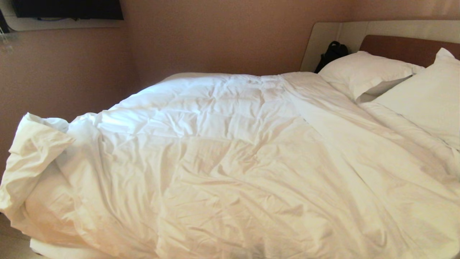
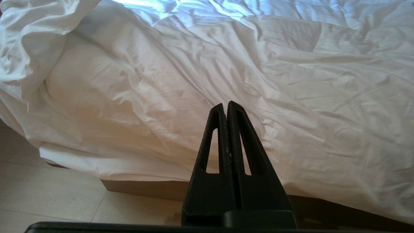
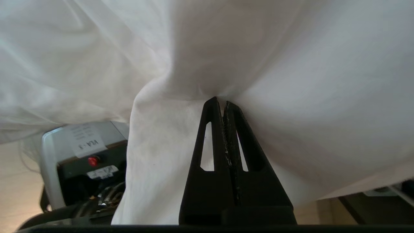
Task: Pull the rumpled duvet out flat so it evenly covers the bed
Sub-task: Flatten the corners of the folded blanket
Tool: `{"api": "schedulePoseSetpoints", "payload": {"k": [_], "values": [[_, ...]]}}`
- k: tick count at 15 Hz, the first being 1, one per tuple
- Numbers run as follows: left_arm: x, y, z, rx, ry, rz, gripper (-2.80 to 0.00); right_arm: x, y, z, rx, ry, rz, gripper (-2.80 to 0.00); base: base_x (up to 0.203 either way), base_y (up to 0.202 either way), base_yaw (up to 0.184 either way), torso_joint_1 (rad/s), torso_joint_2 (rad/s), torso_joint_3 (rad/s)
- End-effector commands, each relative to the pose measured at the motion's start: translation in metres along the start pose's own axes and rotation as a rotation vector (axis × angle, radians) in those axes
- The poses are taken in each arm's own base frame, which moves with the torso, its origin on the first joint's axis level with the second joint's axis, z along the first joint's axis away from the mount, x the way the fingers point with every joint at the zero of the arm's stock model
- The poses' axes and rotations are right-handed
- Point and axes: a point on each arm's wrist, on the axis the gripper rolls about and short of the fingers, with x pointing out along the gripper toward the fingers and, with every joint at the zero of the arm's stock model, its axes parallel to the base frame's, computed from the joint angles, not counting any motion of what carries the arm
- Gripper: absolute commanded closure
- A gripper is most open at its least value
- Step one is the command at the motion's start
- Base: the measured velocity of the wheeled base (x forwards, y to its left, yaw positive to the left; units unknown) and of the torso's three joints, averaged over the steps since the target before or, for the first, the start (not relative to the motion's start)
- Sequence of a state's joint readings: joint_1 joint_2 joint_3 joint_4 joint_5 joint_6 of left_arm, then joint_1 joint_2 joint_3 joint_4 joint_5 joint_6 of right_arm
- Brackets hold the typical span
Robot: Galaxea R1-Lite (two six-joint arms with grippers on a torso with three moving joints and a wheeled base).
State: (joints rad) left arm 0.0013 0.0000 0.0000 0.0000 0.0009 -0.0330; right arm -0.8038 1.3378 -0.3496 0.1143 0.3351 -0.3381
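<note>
1. pinkish-beige walls enclose the bed, which has a brown headboard panel set in a pale surround at the far right of the head view.
2. a dark screen is mounted high on the wall at upper left.
3. a black bag stands against the surround, just behind the farther pillow.
4. two white pillows lie at the head end, one overlapping the other.
5. the duvet lies across most of the mattress, wrinkled, with faint stitched squares visible.
6. its left corner is folded back on itself into a bunched flap at the foot end and hangs over the bed edge.
7. a fold line runs diagonally from the far edge toward the near right side.
8. neither arm appears in the head view.
9. the left gripper points at the side of the bed, apart from the fabric; its jaws are pressed together and hold nothing.
10. in the left wrist view the duvet hangs over the bed side, above the dark brown base and the tiled floor.
11. the right gripper has its jaws clenched on a pinch of the duvet, and the cloth gathers into a tuck at the fingertips.
12. white fabric drapes around and below the right gripper, filling most of the right wrist view.
13. part of the robot's base, with a red button and labels, shows beneath the hanging cloth.
</note>
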Motion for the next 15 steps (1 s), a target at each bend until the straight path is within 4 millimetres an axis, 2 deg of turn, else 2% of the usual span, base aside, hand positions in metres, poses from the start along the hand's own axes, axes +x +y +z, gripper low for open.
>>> {"api": "schedulePoseSetpoints", "payload": {"k": [1, 6, 9, 11, 13, 15], "values": [[0.0, 0.0, 0.0, -0.001, 0.0, -0.001, 0.0, 0.008, -0.004, 0.002, -0.024, -0.016, -0.005, 0.0, 0.0, 0.0, 0.0, 0.0, 0.0, 0.0], [0.0, 0.0, 0.0, -0.001, 0.0, -0.001, 0.0, 0.015, -0.005, -0.003, -0.039, -0.001, -0.013, 0.0, 0.0, 0.0, 0.0, 0.0, 0.0, 0.0], [0.0, 0.0, 0.0, -0.001, 0.0, 0.001, 0.0, 0.012, -0.003, -0.003, -0.07, -0.074, -0.042, 0.0, 0.0, 0.0, 0.0, 0.0, 0.0, 0.0], [0.0, 0.0, 0.0, -0.001, 0.0, 0.001, 0.0, -0.004, 0.007, -0.002, -0.117, -0.153, -0.053, 0.0, 0.0, 0.0, 0.0, 0.0, 0.0, 0.0], [0.0, 0.0, 0.0, -0.001, 0.0, 0.001, 0.0, -0.033, 0.024, -0.004, -0.164, -0.248, -0.044, 0.0, 0.0, 0.0, 0.0, 0.0, 0.0, 0.0], [0.0, 0.0, 0.0, -0.001, 0.0, 0.0, 0.0, -0.065, 0.04, -0.004, -0.157, -0.207, 0.062, 0.0, 0.0, 0.0, 0.0, 0.0, 0.0, 0.0]]}}
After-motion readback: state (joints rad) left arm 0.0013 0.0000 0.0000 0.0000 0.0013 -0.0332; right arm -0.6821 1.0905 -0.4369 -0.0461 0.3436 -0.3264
